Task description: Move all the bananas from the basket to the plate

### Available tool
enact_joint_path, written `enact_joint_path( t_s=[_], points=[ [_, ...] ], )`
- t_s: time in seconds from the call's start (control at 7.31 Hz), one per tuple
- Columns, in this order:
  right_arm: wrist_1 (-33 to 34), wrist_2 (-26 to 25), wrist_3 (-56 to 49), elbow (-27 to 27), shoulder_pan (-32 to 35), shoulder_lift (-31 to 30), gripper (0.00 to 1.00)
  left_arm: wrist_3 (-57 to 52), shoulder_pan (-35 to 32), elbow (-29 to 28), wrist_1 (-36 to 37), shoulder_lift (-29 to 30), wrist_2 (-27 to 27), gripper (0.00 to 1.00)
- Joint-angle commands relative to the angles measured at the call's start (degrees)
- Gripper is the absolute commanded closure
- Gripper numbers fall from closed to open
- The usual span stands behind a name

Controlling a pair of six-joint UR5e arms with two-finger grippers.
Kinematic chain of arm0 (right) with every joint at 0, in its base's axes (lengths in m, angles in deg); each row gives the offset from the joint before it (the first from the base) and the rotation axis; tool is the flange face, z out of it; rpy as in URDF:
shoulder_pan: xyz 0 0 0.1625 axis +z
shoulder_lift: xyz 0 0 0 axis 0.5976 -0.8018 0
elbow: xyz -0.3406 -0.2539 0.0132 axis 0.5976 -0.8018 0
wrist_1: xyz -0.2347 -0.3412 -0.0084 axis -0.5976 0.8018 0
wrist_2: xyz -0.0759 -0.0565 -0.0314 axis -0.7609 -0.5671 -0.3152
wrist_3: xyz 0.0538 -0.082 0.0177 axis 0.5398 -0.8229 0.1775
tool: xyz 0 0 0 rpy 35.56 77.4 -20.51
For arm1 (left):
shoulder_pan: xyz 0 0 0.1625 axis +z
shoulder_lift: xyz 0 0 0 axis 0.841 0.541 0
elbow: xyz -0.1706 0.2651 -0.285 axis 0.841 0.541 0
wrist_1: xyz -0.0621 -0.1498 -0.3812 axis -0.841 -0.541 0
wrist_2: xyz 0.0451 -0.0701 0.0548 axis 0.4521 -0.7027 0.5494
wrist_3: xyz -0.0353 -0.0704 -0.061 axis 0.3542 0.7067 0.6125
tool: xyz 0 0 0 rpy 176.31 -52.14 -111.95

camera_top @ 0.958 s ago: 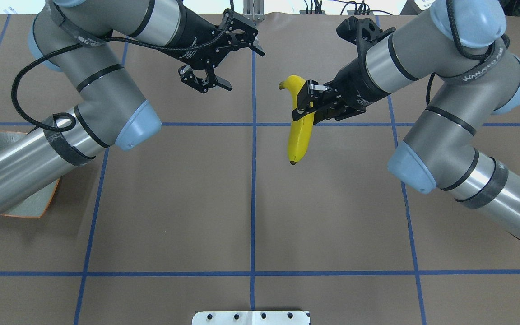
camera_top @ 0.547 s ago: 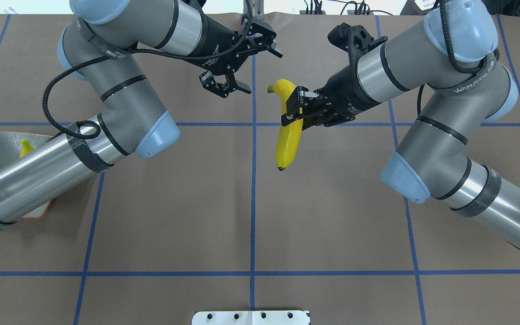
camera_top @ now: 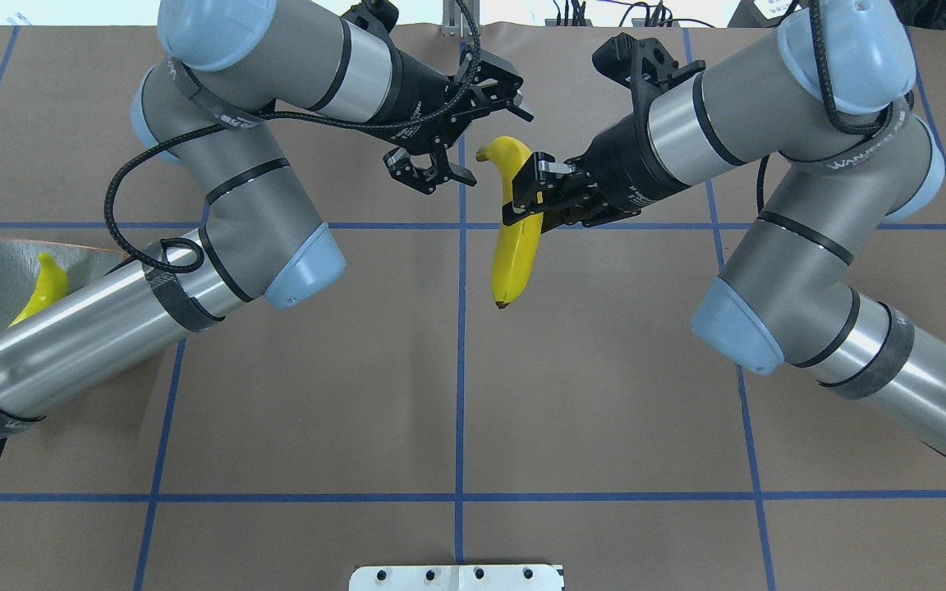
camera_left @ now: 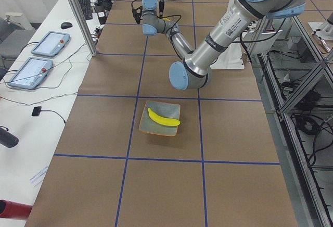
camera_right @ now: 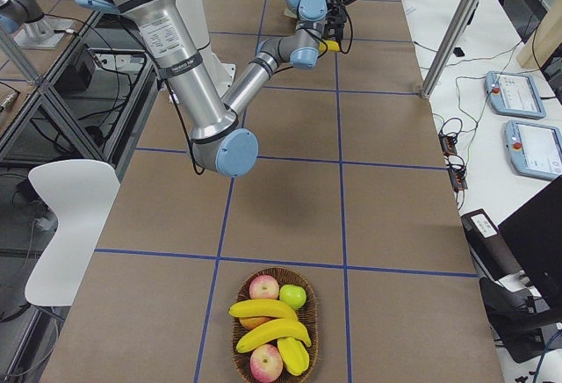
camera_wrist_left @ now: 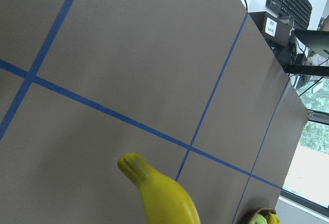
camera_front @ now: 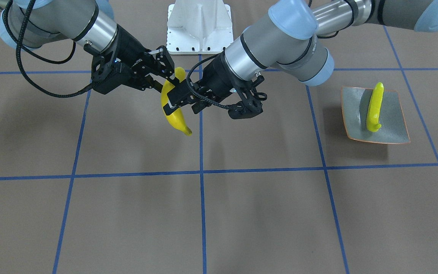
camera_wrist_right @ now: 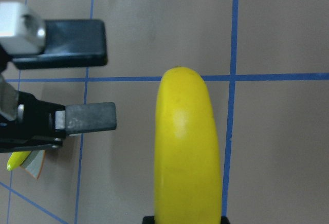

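– Both arms have drawn together over the middle of the desk (camera_top: 317, 410) since a second ago. The right jaws have carried the held banana (camera_top: 514, 238) inward, and the left jaws have swung in from the plate side.

– What shows from across the desk?

– The right jaws are clamped on the held banana's upper half, and it hangs clear of the desk. The plate (camera_front: 394, 125) lies well apart, with one plate banana (camera_front: 375, 106) on it.

– And overhead?

– The left jaws are spread wide and empty, just beside the stem end but not around it.

– The side views?

– The left end shows that single fruit on the plate. At the right end, the basket (camera_right: 313, 313) holds three basket bananas (camera_right: 263, 309) among apples (camera_right: 262, 287).

– The wrist cameras?

– On the left wrist, the stem end pokes up from below, close by. On the right wrist, the fruit runs away from the lens, and the left arm's fingers (camera_wrist_right: 85, 117) stand parted beside it, not touching.

– So what does that mean for the task?

– I'd say a hand-over is about to happen. The left jaws must close on the banana before the right jaws let go. One is delivered, one is in transit, and three are waiting.
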State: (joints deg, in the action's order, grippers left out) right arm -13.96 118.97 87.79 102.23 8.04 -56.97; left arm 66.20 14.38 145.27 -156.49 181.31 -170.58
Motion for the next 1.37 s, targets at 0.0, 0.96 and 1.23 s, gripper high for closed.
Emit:
enact_joint_path(
  t_s=[0.0, 0.96, 1.23],
  points=[
    [0.0, -0.8, 0.0, 0.1, -0.3, 0.4, 1.00, 0.6, 0.9, 0.0, 0.0, 0.3, 0.7, 0.01],
    [-1.2, -1.5, -0.3, 0.0, -0.6, 0.3, 1.00, 0.7, 2.6, 0.2, -0.3, 0.5, 2.9, 1.00],
    [-4.3, -1.5, 0.1, 0.0, -0.3, -0.7, 0.00, 0.8, 2.6, 0.3, -0.1, 0.3, 2.9, 1.00]
  ],
)
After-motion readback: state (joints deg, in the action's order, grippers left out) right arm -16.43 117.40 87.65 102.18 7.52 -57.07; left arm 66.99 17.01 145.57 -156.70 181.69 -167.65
